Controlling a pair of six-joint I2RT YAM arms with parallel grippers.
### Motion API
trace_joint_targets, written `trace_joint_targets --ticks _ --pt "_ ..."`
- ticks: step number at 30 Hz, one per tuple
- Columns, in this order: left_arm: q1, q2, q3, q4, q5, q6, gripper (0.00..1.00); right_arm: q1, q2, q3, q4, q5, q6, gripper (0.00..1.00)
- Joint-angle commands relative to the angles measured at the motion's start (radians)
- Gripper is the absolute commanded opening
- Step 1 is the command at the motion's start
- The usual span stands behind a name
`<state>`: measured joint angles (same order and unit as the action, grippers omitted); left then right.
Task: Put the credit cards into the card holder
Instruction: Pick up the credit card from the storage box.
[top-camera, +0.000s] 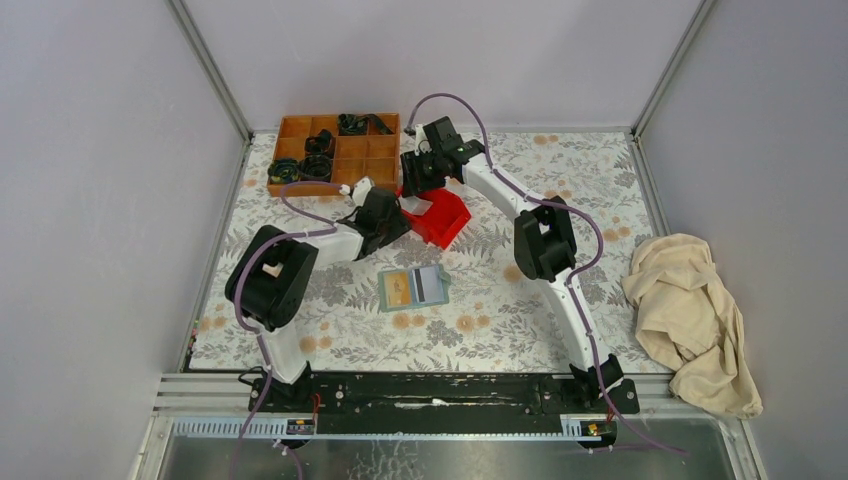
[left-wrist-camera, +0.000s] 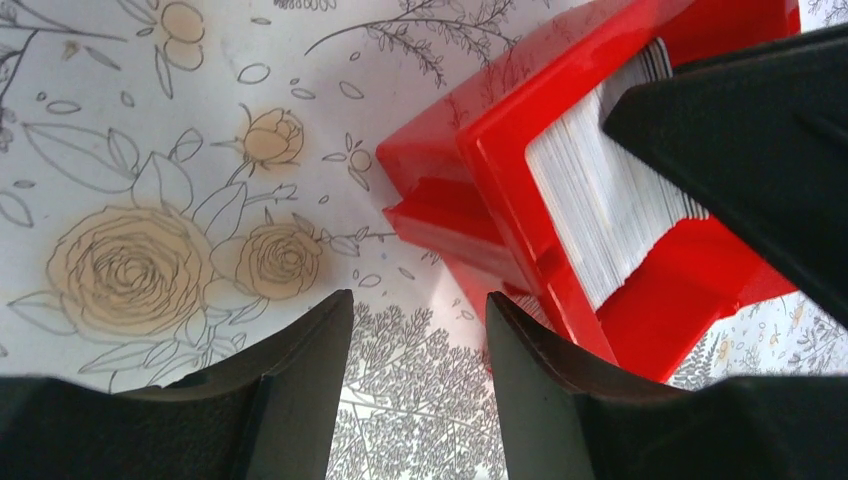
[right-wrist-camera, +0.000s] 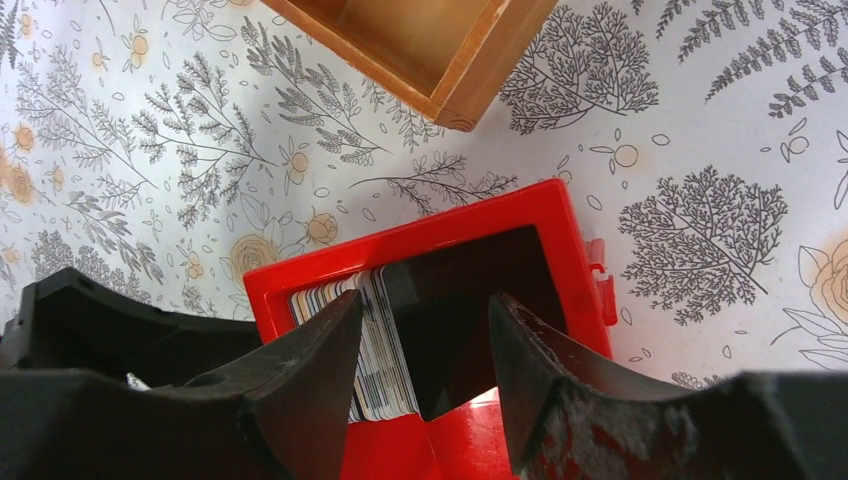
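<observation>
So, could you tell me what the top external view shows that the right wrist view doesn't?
Top external only: the open card holder bearing a yellow-tan card and a light grey card with a black stripe, and the beige cloth. Right wrist only: a clear look at the stack of cards standing in the red bin. Shared: the red bin and wooden compartment tray.

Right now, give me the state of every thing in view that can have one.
Sage-green bifold card holder: open, flat.
Yellow-tan plastic card: lying on the open holder.
Light grey plastic card with a black stripe: lying beside it on the holder.
Red plastic bin: open-topped, holding a stack of cards on edge.
Brown wooden compartment tray: partly filled with black parts.
Beige cloth: crumpled.
Left end effector: open, empty.
Right end effector: open, above the bin.
</observation>
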<state>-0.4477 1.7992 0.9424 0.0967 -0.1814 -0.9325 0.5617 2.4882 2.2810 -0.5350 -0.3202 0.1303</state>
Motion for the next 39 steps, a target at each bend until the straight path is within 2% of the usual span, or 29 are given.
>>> trace_joint_targets --ticks 1,9,26,39 --pt "0.018 0.039 0.06 0.022 0.023 -0.015 0.59 -0.004 0.031 0.029 -0.012 -0.028 -0.012 0.55" --pt "0.046 0.059 0.079 0.022 0.039 -0.026 0.6 0.006 -0.017 -0.021 -0.011 -0.036 -0.001 0.47" --pt "0.064 0.079 0.12 0.014 0.056 -0.016 0.6 0.033 -0.112 -0.044 -0.018 -0.03 0.018 0.41" --pt "0.076 0.067 0.125 0.007 0.054 -0.003 0.6 0.037 -0.153 -0.053 -0.022 0.001 0.012 0.32"
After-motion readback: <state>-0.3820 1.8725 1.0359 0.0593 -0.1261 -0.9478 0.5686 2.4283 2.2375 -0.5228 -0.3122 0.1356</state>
